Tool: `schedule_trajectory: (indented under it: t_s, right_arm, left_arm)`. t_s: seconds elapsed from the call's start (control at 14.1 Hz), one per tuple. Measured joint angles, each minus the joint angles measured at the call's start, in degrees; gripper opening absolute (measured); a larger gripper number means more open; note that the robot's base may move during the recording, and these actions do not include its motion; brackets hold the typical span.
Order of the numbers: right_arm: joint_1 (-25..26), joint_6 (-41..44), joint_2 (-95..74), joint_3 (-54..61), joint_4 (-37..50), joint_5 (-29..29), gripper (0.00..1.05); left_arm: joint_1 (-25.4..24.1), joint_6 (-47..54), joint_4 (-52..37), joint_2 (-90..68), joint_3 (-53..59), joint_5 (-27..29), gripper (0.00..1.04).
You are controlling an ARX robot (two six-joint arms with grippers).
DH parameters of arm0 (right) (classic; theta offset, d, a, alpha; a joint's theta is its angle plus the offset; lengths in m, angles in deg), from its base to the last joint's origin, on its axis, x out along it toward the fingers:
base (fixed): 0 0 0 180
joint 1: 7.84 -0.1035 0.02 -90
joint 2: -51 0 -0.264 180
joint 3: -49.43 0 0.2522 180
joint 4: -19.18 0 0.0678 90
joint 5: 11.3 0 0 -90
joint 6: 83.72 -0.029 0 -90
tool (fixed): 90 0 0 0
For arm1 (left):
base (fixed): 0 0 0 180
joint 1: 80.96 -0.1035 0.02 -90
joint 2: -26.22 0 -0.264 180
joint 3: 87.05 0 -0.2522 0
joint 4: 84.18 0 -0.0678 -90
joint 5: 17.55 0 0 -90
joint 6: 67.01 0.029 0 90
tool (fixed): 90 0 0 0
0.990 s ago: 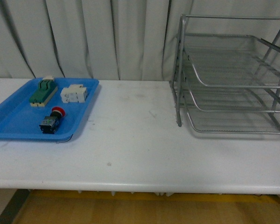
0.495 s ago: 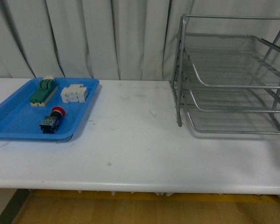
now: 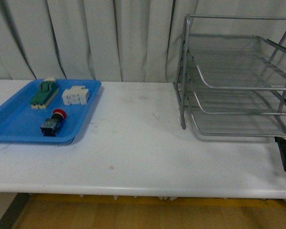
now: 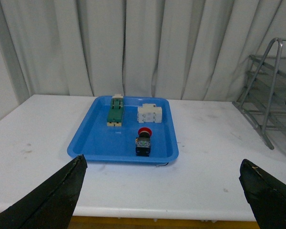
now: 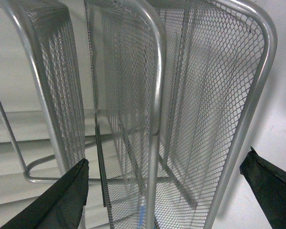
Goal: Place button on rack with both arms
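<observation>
Button (image 3: 53, 122) sits in the blue tray (image 3: 12, 121) at the left of the table (image 3: 133, 143). It looks to be lying on its side with the red cap toward the curtain. It is not gripped and nothing touches it. The white terminal block (image 3: 76, 95) and green-and-cream block (image 3: 44, 92) lie further back in the same tray, clear of it.

Rack (image 3: 238, 78) stands at the right of the table, well apart from the tray. All three tiers look empty, as far as they show.

Left tool (image 4: 162, 163): fingers wide apart, empty, hovering on the near side of the tray and facing the button.

Right tool (image 5: 164, 161): fingers also apart and empty, very close to the rack's mesh. In the front view only a dark corner of that arm shows at the right edge.

Judged state: pick not started.

Risks from here:
- The round cap and blocky body make an uneven pinch. Closing across the cap could squirt or roll the button, so the body is the safer grip.
- A low approach could catch the tray rim and drag the tray.
- Tray to rack is a long way, so an arm-to-arm handover is likely. Mistimed release there drops the button.
- The right tool is close enough to the rack to snag the wire frame or shove the rack.
- The tier gaps look tight, so the front wire could knock the button on entry.
</observation>
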Motion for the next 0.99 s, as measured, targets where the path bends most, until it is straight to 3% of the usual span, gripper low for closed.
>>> schedule_trajectory:
  t_s: [0.85,0.92,0.99]
  right_arm:
    - [-0.7,2.8,-3.1,-7.6,-6.1,0.3,0.98]
    - [-0.7,3.8,-3.4,-9.7,-7.8,0.0,0.79]
    - [-1.0,5.2,-3.5,-11.9,-8.9,0.0,0.39]
  left_arm:
    - [0.0,0.0,0.0,0.0,0.0,0.0,0.98]
    - [0.0,0.0,0.0,0.0,0.0,0.0,0.98]
    - [0.0,0.0,0.0,0.0,0.0,0.0,0.98]
